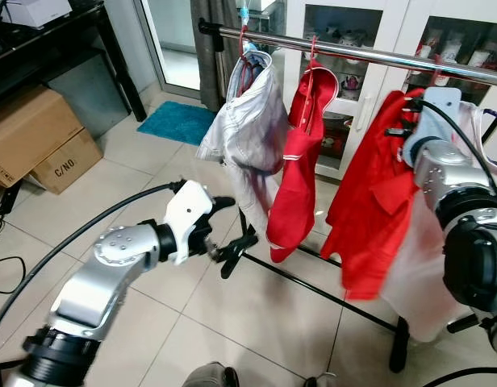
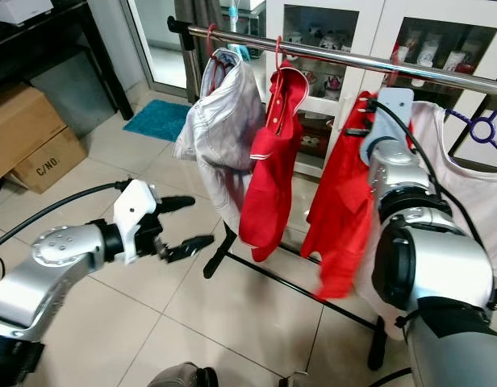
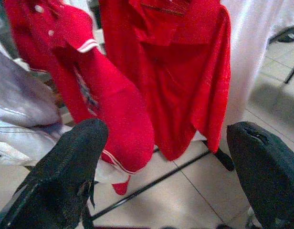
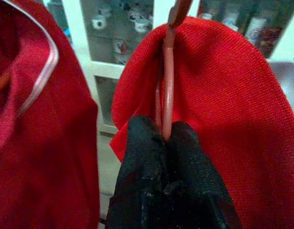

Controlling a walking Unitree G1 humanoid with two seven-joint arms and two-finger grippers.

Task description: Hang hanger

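the clothes rail point(image 1: 369, 55) runs across the scene above both arms, a silver bar on a black frame standing on the tiled floor point(image 1: 256, 314). along it hang a pale grey garment point(image 1: 248, 129), a red shirt with white trim point(image 1: 301, 161), a larger red shirt point(image 1: 369, 201) and a white garment point(image 2: 474, 185).

the right gripper point(image 4: 163, 138) is raised to the larger red shirt, just under the rail; its two black fingers are pressed together on the red hanger point(image 4: 167, 86), whose neck rises straight up from between them, the shirt's shoulders draped to either side. the hanger's hook is out of frame in the wrist view, so whether it sits on the rail cannot be told.

the left gripper point(image 1: 224, 230) is held low and well apart from the rail, pointing toward the rack's foot, fingers spread wide with nothing between them. beyond its tips hang the trimmed red shirt and the grey garment.

behind the left gripper, by the wall, sit cardboard boxes point(image 1: 39, 137) and a teal mat point(image 1: 176, 121).
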